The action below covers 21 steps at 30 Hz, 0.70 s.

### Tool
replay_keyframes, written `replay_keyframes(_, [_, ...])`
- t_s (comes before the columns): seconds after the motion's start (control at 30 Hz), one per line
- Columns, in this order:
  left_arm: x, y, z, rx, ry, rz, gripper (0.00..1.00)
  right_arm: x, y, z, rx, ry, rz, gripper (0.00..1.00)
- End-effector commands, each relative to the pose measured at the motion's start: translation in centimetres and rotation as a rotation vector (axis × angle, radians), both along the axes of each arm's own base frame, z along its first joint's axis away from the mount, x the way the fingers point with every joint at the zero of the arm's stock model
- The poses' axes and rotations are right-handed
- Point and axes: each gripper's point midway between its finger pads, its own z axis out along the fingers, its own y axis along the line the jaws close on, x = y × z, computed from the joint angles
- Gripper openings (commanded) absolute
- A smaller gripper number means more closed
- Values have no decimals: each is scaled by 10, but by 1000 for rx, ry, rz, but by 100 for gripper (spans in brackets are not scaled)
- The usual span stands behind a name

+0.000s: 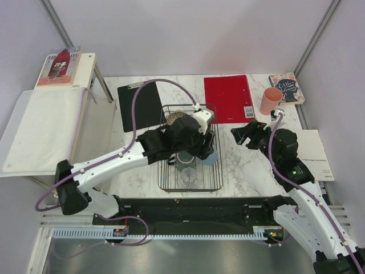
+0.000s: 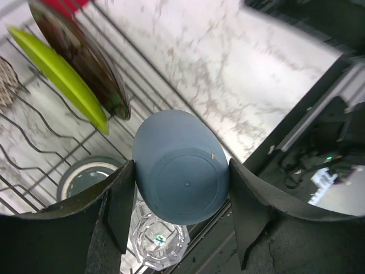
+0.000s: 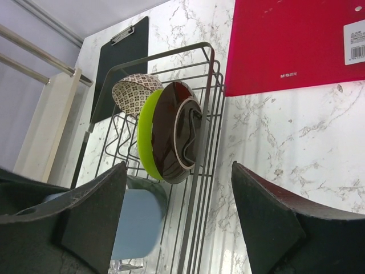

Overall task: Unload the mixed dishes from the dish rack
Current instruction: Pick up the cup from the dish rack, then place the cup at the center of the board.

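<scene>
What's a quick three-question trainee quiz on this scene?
1. True or false: the right tool is shut.
2. How does the left tool meet the blue cup? A) one finger on each side B) both fingers inside it C) nowhere near it
3. Fill in: the pink cup stands on the ____, outside the rack.

Key: 1 false, it is open and empty; 2 A; 3 table.

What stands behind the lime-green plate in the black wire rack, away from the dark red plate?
A beige mesh-patterned bowl, standing on edge. The lime-green plate covers one side of it, so whether they touch cannot be seen.
</scene>
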Motion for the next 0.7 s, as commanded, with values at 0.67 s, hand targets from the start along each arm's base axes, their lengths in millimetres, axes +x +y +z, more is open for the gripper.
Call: replay_keyframes(0.67, [-10,38,185,-1121,277,-455,2,-39,17,67,194,-241,139,91])
